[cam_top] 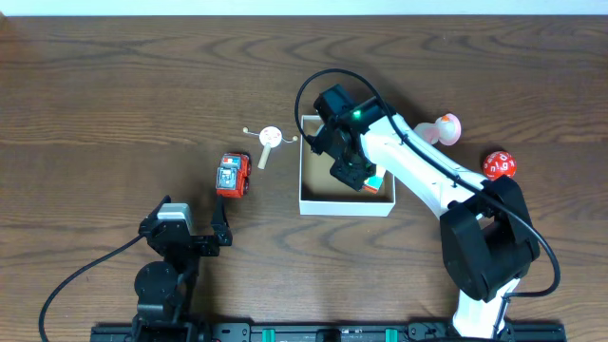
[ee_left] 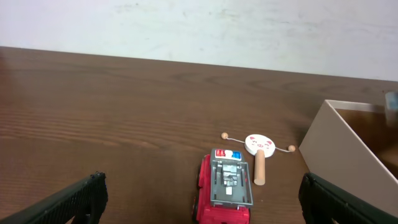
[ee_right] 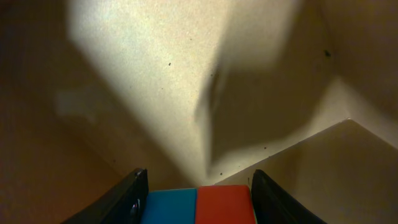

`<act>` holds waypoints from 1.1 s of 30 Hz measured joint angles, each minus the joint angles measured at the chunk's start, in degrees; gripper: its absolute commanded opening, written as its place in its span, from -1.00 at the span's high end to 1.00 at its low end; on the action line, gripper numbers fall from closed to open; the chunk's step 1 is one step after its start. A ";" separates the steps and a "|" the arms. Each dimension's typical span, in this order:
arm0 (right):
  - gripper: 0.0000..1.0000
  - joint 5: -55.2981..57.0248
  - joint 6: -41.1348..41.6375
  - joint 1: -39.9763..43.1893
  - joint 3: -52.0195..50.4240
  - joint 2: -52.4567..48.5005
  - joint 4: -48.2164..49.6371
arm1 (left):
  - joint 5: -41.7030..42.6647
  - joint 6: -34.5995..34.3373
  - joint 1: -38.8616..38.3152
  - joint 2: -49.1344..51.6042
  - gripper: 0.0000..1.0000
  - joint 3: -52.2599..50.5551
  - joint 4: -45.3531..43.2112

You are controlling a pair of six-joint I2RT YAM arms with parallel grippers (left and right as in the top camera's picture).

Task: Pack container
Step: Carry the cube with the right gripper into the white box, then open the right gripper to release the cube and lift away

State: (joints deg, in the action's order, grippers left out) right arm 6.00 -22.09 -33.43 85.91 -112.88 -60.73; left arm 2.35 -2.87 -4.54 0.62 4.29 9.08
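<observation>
The dark wood-grain worktop [cam_top: 114, 104] runs back to a pale wall [ee_left: 199, 28], and at its left the left end effector [cam_top: 190, 233] gapes wide, empty, facing a red toy car [cam_top: 233, 176] and a face-painted rattle drum [cam_top: 269, 138]. Just right, the container [cam_top: 347, 206] stands mid-worktop; inside it the right end effector [ee_right: 199, 202] clamps a blue-and-red block [ee_right: 224, 205]. Farther right lie a pink toy [cam_top: 445, 128] and a red die [cam_top: 499, 164], its white numerals too small to read.
</observation>
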 measured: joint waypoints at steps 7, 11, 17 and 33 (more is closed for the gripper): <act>-0.03 -0.15 -1.38 0.00 -3.74 0.00 1.01 | 0.00 0.00 0.00 0.00 -0.96 0.00 0.00; -0.11 -0.20 -1.77 -0.02 -5.05 0.00 1.97 | 0.00 0.00 0.00 0.00 -0.96 0.00 0.00; -0.75 -0.02 -2.54 0.00 -5.07 0.00 2.38 | 0.00 0.00 0.00 0.00 -0.96 0.00 0.00; -0.68 -0.11 2.97 0.00 5.16 -0.22 -2.75 | 0.00 0.00 0.00 0.00 -0.96 0.00 0.00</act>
State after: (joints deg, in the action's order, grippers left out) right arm 5.89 -19.11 -33.43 91.07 -113.10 -63.48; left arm 2.35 -2.87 -4.54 0.62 4.29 9.08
